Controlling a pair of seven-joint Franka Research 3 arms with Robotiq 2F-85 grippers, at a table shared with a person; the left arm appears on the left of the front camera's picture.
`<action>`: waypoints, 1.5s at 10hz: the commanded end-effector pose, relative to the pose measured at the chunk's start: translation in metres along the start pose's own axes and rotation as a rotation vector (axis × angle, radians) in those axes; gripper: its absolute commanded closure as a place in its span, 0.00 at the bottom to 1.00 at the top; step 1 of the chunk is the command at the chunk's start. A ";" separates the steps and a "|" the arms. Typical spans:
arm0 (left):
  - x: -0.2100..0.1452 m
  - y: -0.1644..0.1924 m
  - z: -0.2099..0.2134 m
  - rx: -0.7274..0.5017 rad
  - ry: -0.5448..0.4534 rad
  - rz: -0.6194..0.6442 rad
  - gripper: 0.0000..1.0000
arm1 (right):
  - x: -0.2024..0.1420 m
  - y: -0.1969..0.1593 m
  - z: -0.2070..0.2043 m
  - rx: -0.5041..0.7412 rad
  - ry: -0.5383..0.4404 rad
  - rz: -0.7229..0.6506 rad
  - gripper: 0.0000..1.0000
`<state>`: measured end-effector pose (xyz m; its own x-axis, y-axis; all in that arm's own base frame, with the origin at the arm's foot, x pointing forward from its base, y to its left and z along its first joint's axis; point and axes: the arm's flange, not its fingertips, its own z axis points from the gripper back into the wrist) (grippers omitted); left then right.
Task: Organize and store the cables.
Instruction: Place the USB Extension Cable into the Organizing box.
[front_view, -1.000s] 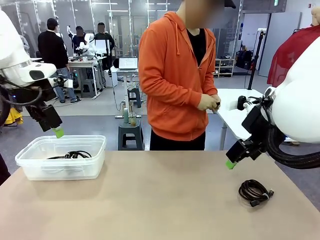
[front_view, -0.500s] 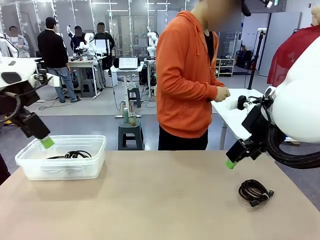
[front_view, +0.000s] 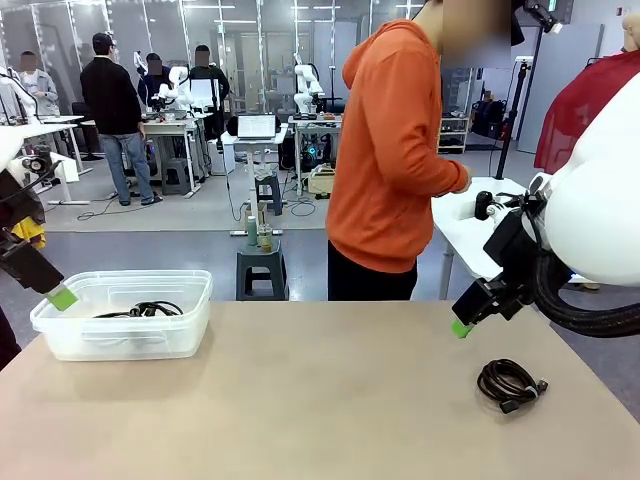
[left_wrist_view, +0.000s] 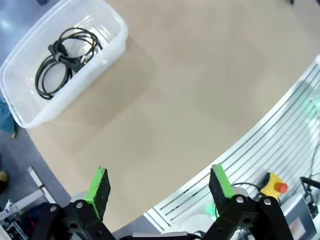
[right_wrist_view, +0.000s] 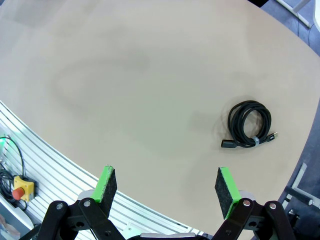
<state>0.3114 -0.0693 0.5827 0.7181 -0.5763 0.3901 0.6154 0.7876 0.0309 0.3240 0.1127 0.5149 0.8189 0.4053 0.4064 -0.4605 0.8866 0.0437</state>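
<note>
We note the left gripper (front_view: 62, 297) now sits farther left, by the clear bin's (front_view: 130, 342) left end. The person (front_view: 395, 150) now faces the white side table (front_view: 455, 228).

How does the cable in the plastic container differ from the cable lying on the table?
The stored cable lies inside the clear plastic container; the other cable lies on the bare tabletop. The stored cable spreads in loose, wide loops; the other cable is wound into a tight coil. Both are thin, black and untouched.
</note>
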 end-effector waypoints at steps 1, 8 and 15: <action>0.003 -0.002 0.002 0.015 0.005 0.001 0.00 | -0.002 -0.001 -0.001 -0.006 0.006 -0.008 0.00; 0.003 -0.002 0.002 0.015 0.005 0.001 0.00 | -0.002 -0.001 -0.001 -0.006 0.006 -0.008 0.00; 0.003 -0.002 0.002 0.015 0.005 0.001 0.00 | -0.002 -0.001 -0.001 -0.006 0.006 -0.008 0.00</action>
<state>0.3112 -0.0701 0.5832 0.7179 -0.5764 0.3903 0.6152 0.7877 0.0317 0.3240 0.1127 0.5149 0.8189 0.4053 0.4064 -0.4606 0.8866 0.0437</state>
